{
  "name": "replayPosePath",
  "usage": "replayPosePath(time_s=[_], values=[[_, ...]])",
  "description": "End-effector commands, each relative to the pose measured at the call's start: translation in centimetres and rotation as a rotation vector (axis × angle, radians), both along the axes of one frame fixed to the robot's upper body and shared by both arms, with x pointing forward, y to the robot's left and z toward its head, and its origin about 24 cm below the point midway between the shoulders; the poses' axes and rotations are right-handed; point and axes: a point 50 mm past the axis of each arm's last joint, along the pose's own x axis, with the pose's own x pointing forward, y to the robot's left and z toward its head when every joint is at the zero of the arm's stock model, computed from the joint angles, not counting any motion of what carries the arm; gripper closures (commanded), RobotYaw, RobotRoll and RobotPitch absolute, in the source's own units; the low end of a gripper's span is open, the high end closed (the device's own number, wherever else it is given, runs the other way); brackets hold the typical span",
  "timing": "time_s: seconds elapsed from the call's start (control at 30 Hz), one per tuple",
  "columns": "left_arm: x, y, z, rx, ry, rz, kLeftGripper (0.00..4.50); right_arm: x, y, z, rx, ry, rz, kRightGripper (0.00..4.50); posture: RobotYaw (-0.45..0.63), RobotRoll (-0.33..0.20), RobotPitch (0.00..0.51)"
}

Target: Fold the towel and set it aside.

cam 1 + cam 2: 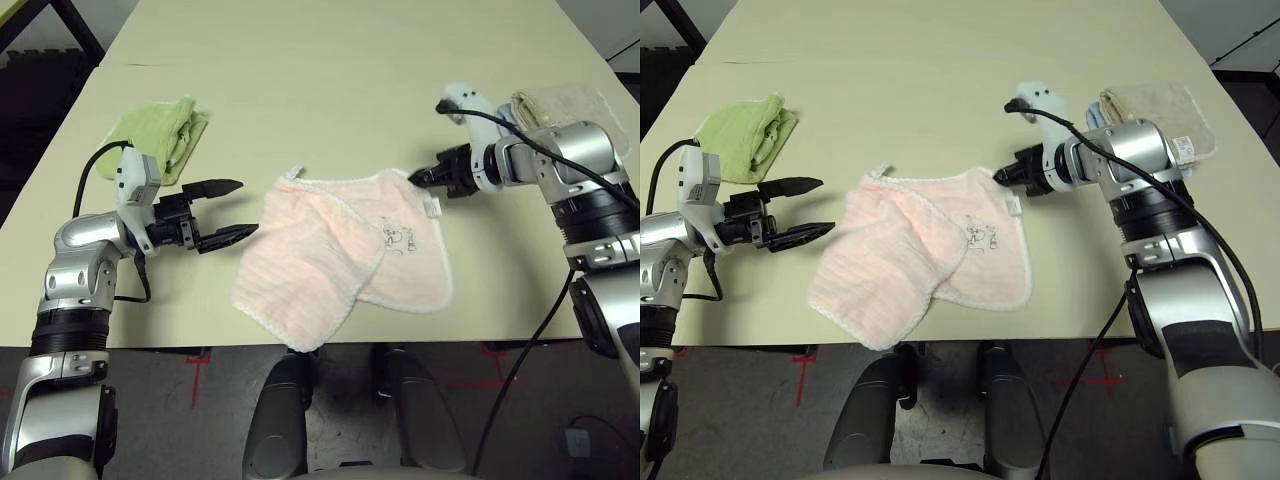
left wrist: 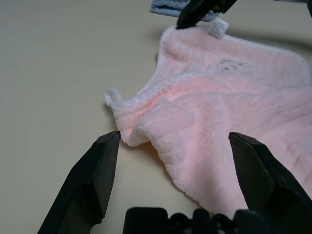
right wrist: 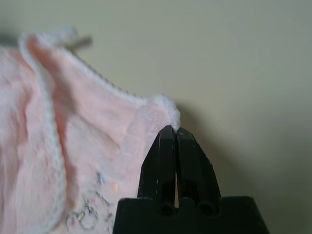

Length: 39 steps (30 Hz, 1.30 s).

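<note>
The pale pink towel (image 1: 340, 250) with white scalloped trim lies rumpled near the table's front edge, one side folded loosely over the other. Its small white loop (image 1: 295, 172) sticks out at the far left corner, and its tag (image 1: 433, 206) and printed motif (image 1: 398, 237) show on the right half. My right gripper (image 1: 413, 178) is shut, its tips pinching the towel's far right corner (image 3: 165, 109). My left gripper (image 1: 247, 207) stands open just left of the towel, level with its left edge (image 2: 141, 131) and not touching it.
A light green towel (image 1: 165, 135) lies bunched at the left, behind my left arm. Folded beige and blue towels (image 1: 1155, 105) sit at the far right behind my right arm. The table's front edge (image 1: 180, 345) runs just below the pink towel.
</note>
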Motion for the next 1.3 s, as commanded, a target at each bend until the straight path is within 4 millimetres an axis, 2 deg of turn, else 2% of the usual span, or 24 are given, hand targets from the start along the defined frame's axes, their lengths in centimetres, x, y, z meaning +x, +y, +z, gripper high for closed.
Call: replayPosePath(time_s=[0.03, 0.27, 0.43, 0.53, 0.67, 0.8, 0.87, 0.93, 1.07, 1.2, 1.23, 1.3], values=[[-0.3, 0.2, 0.4, 0.027, -0.018, -0.003, 0.00, -0.1, -0.6, 0.5, 0.105, -0.174, 0.018, 4.45, -0.07, 0.000, 0.259], [0.0, -0.2, 0.5, 0.002, -0.024, 0.026, 0.00, 0.7, -1.1, 1.0, 0.194, -0.368, -0.101, 4.45, -0.07, 0.000, 0.257], [0.6, -0.7, 0.5, -0.027, -0.017, 0.051, 0.00, 1.7, -0.4, 2.0, 0.249, -0.517, -0.117, 4.45, -0.07, 0.000, 0.251], [1.5, -1.5, 0.9, -0.078, -0.024, 0.083, 0.00, 2.2, 0.7, 4.7, 0.148, -0.787, -0.044, 4.45, -0.06, 0.000, 0.248], [2.2, -2.4, 1.2, -0.102, -0.007, 0.099, 0.00, 1.8, 1.9, 8.8, 0.124, -1.062, 0.031, 4.45, -0.06, 0.000, 0.247], [2.5, -2.9, 1.5, -0.115, -0.007, 0.103, 0.00, 0.6, 3.3, 12.6, 0.190, -1.237, 0.123, 4.45, -0.05, 0.000, 0.249], [2.7, -3.1, 1.7, -0.118, -0.009, 0.103, 0.00, -0.4, 4.2, 15.4, 0.262, -1.320, 0.163, 4.45, -0.05, 0.000, 0.249], [2.8, -3.3, 1.9, -0.121, -0.012, 0.101, 0.00, -1.4, 4.2, 18.3, 0.348, -1.389, 0.142, 4.45, -0.05, 0.000, 0.248], [3.0, -3.6, 2.1, -0.129, -0.016, 0.097, 0.00, -2.8, 2.9, 22.3, 0.431, -1.495, 0.039, 4.45, -0.06, 0.000, 0.244], [3.1, -3.8, 2.2, -0.138, -0.016, 0.095, 0.00, -3.7, 2.3, 24.4, 0.454, -1.546, -0.037, 4.45, -0.06, 0.000, 0.244], [3.2, -4.0, 2.3, -0.144, -0.017, 0.092, 0.00, -3.4, 2.6, 24.2, 0.415, -1.531, -0.032, 4.45, -0.06, 0.000, 0.242], [3.4, -4.2, 2.6, -0.165, -0.020, 0.091, 0.00, -2.1, 3.7, 22.7, 0.336, -1.434, 0.009, 4.45, -0.06, 0.000, 0.242]])
